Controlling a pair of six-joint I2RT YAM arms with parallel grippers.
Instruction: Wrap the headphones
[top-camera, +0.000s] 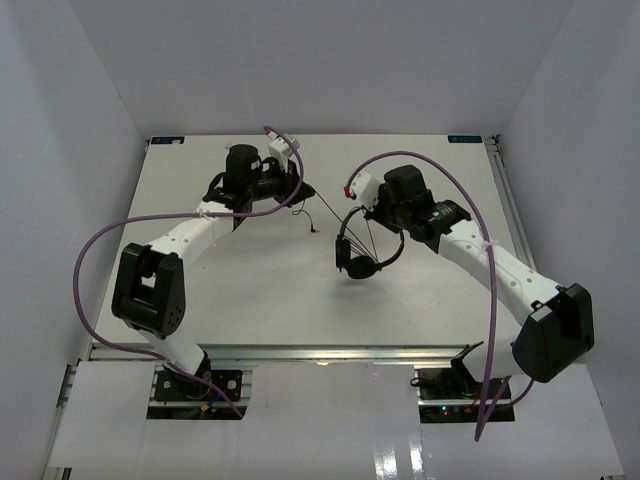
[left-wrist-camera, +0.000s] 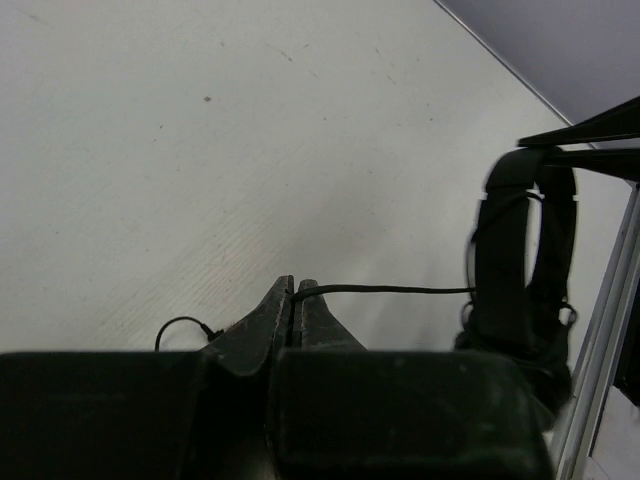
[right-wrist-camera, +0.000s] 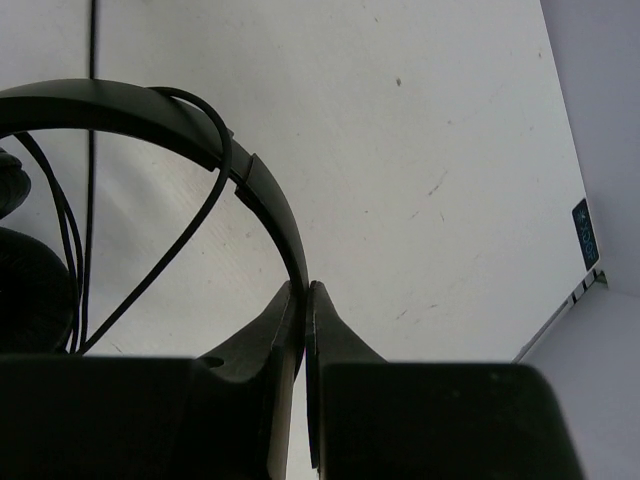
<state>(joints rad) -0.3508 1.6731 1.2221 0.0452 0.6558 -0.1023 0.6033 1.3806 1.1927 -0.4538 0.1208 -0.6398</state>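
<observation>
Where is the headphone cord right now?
In the left wrist view, the cord runs from the left gripper, which pinches it, rightward to the headphones held by the right gripper.

Left claw: black, at bottom centre, fingers pressed together with the thin black cord pinched at their tips. Cord: runs level and taut from the tips rightward to the headphones; a short curl of it shows just left of the fingers, close to the table. Headphones: black, at right, band arched upward, padded cups low, cord strands crossing the band. Table: white, lightly speckled and scuffed. Rail: pale metal, along the table's right edge.
</observation>
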